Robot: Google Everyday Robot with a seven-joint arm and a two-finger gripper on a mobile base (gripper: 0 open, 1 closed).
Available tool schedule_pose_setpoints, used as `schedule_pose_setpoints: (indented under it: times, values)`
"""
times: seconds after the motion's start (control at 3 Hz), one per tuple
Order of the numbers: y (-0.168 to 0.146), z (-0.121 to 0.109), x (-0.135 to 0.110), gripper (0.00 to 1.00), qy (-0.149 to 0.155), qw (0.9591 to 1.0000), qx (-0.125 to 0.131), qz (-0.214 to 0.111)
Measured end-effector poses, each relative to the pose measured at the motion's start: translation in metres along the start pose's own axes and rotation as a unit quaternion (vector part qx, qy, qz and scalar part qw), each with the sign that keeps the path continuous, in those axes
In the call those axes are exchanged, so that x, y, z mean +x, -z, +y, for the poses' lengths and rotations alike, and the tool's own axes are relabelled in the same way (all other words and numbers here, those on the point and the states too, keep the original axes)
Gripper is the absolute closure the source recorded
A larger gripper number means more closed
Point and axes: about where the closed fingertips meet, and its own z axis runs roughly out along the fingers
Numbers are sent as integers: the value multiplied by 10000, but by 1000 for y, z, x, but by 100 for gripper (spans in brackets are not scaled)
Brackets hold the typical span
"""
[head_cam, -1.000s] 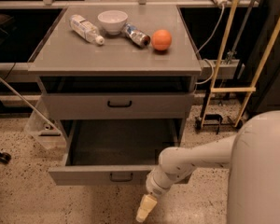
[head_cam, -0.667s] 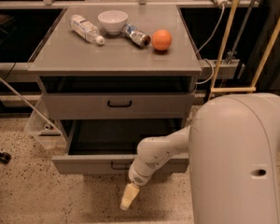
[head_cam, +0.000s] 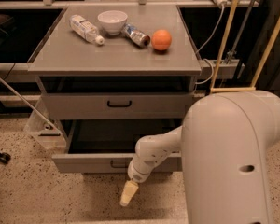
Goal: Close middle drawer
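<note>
Approach step: gripper (head_cam: 129,193), tips apart, hung just below open middle drawer (head_cam: 84,163) front; next move needed an inward push.

No text, brand or number is legible. The labels on the plastic bottle (head_cam: 85,29) and the can (head_cam: 136,35), lying near the rear edge of the bench (head_cam: 116,59), cannot be read. The gripper (head_cam: 128,193) hangs low, below the bench's front edge.
</note>
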Motion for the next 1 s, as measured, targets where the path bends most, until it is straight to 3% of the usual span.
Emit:
schedule_pose_setpoints:
  times: [0.67, 1.0]
  values:
    - [-4, -39, -24, 0, 16, 9993, 378, 79]
    - [-4, -39, -23, 0, 16, 9993, 378, 79]
